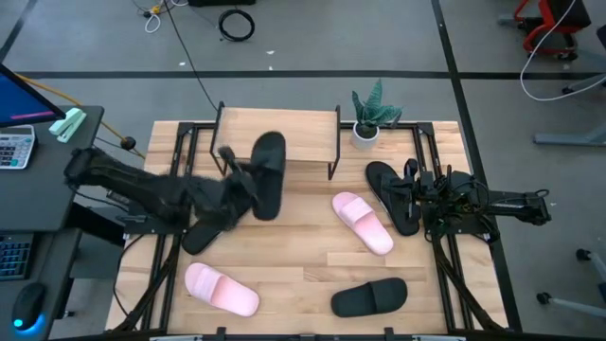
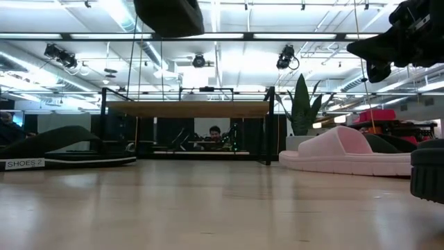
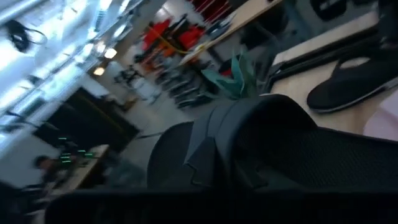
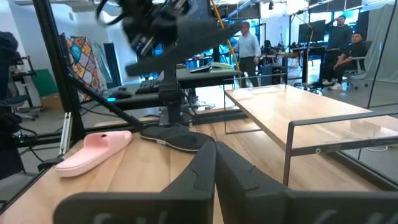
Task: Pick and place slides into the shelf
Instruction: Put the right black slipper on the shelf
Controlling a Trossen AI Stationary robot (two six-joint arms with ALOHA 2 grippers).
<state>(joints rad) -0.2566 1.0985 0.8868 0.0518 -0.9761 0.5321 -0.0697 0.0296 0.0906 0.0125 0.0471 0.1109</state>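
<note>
Black slide (image 1: 269,175) is held aloft in the left gripper (image 1: 248,180), off the table; the low view shows its dark sole (image 2: 168,17) hanging high above the tabletop, in front of the shelf (image 1: 278,135). From above, the slide's long axis runs roughly 12 to 6 o'clock, with its far end already overlapping the front edge of the shelf plank. The shelf lies at about 12 o'clock from the gripper, just beyond it, so the coming move appears to be a short advance toward 12 and then a lowering onto the plank. The left wrist view shows the slide's wide strap (image 3: 273,143) close up against the camera, which fits fingers clamped on it, though the fingers themselves are not clearly seen. The left arm is plainly the nearer one to the shelf. The right gripper (image 1: 428,194) waits at about 3 o'clock from the shelf, near the right table edge, over a single thin black flip-flop (image 1: 393,194); its fingers (image 4: 236,171) meet in a closed point with nothing between them. Still on the table: one pink slide (image 1: 362,223) right of centre, a second pink slide (image 1: 221,290) at front left, and another black slide (image 1: 369,297) at front right. A potted plant (image 1: 367,116) stands just beside the shelf's right end.
</note>
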